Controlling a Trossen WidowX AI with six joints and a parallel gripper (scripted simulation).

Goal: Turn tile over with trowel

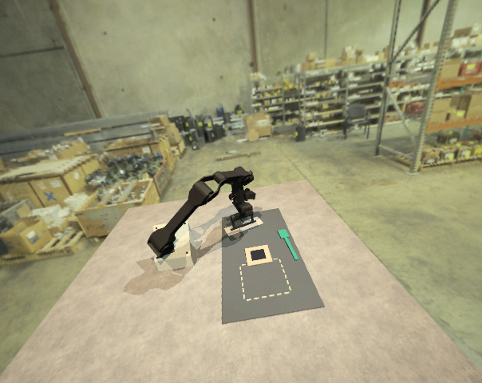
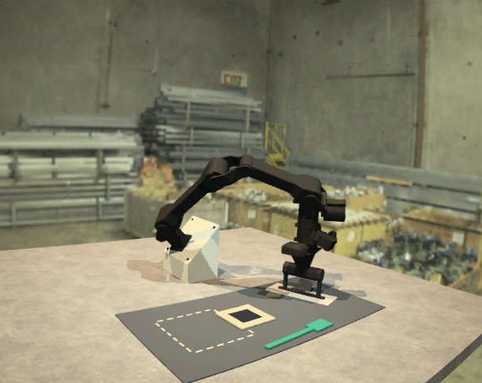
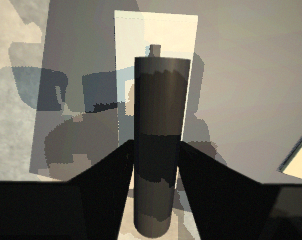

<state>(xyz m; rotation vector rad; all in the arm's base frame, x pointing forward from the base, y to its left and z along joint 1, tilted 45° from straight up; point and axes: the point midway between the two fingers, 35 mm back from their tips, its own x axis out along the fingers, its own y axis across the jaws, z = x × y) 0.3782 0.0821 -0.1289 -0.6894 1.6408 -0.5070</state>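
The trowel, a flat pale plate (image 1: 258, 223) (image 2: 327, 299) (image 3: 156, 30) with a black bar handle on two posts, rests at the far end of the grey mat (image 1: 233, 309) (image 2: 183, 366). My gripper (image 1: 242, 214) (image 2: 303, 270) (image 3: 155, 145) points down and is shut on the handle, one finger on each side in the wrist view. The square tile (image 1: 258, 254) (image 2: 245, 315) lies flat, its dark marked side up. It lies at the far side of the dashed outline (image 1: 247, 299) (image 2: 195, 351), its near edge at the dashed line. Most of the outline's inside is bare mat.
A green spatula-shaped tool (image 1: 290, 247) (image 2: 290, 337) lies along the mat's long side, beside the tile and across from the arm's base. The arm's pale base block (image 1: 175, 262) (image 2: 199, 263) stands on the table (image 1: 150, 329) (image 2: 68, 288), off the mat. A corner of the tile shows at the wrist view's right edge.
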